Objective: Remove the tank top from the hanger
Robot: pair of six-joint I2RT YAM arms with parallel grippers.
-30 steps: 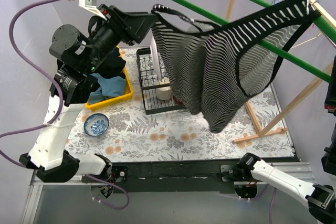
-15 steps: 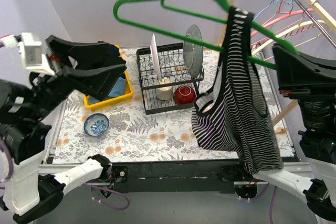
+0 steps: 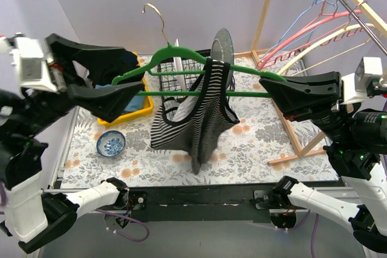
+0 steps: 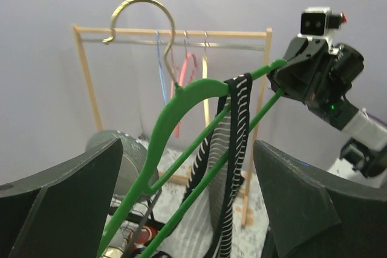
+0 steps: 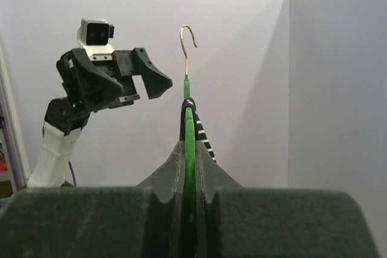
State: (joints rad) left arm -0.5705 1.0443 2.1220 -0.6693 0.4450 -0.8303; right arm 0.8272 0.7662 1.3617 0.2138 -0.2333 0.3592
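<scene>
Top view: one green hanger (image 3: 169,93) held level above the surface (image 3: 254,155); right pincer (image 3: 273,90) clamped on its right end; left pincer (image 3: 139,75) gaping, hanger's left end sits between the jaws, contact can't tell; one tank top (image 3: 196,122) hangs off the hanger just right of the neck, gathered into a narrow band over both bars, body dangling over the surface; whether the hem touches, can't tell; also one wooden rack (image 3: 266,10) far right with at least three spare hangers (image 3: 278,55), one blue bowl (image 3: 111,144), one yellow bin (image 3: 142,108)

Left wrist: jaws spread out to both frame edges; hanger runs up between them, neither jaw seen touching it; one gold hook (image 4: 142,25) on top; striped strap crosses the hanger's far arm, close to the right pincer, rest of the top hangs below it

Right wrist: hanger seen edge-on, jaws shut tight on the green bar; sliver of stripes just beside the neck; left pincer across from it, wide open, nothing in it

Progress, my read: partway; top bunched at one spot but not off yet; left to do: left pincer closes on the hanger's left end, then right lets go of the hanger, before the top is drawn clear; which end it can slip off, can't tell
</scene>
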